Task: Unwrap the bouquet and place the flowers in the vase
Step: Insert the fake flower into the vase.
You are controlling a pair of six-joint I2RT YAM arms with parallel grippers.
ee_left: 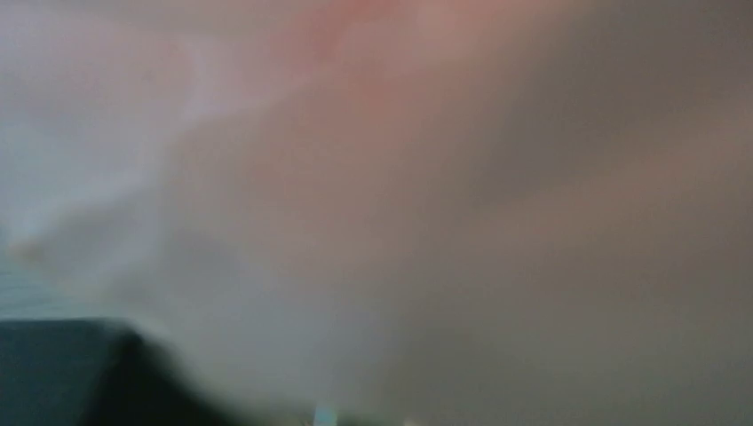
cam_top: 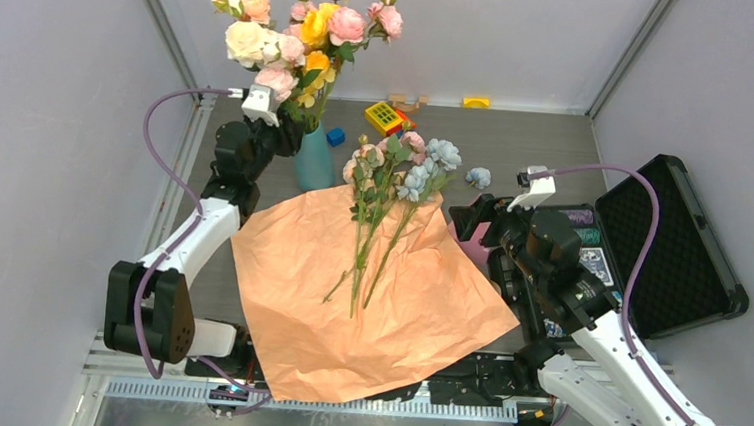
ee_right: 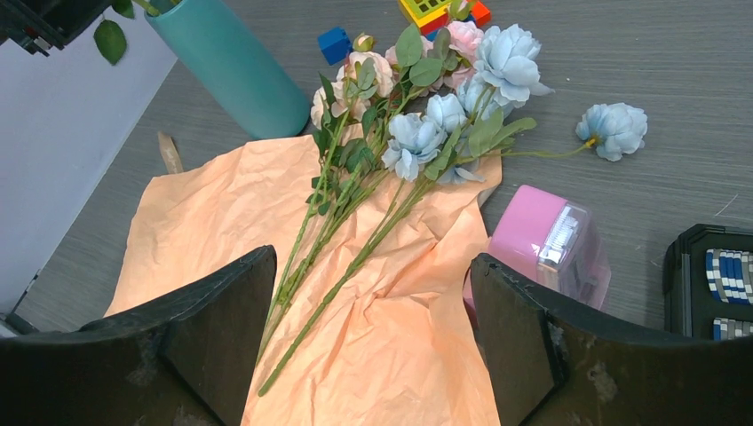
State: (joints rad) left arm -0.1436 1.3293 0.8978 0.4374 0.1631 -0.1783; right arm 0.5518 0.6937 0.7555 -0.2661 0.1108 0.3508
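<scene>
Two fingers (ee_right: 204, 328) of the right gripper (ee_right: 371, 257), spread wide and empty, frame loose flowers (ee_right: 417, 142) lying on flattened orange paper (ee_right: 204, 222). Only the overhead view shows roses (cam_top: 306, 23) standing in the teal vase (cam_top: 313, 166), with the left gripper (cam_top: 286, 132) among them; its own camera is blurred, so its grip is unclear.

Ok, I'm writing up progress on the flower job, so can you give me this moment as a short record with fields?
paper: unfolded flat on the table
vase: upright by the paper's far left corner, holding pink, cream and yellow blooms
flowers: pink and pale-blue stems lying on the paper, heads toward the far edge
stray bloom: pale-blue, on the bare table right of the bunch
left end effector: at the vase mouth among the stems; grip unclear
right end effector: open, empty, near the paper's right edge
</scene>
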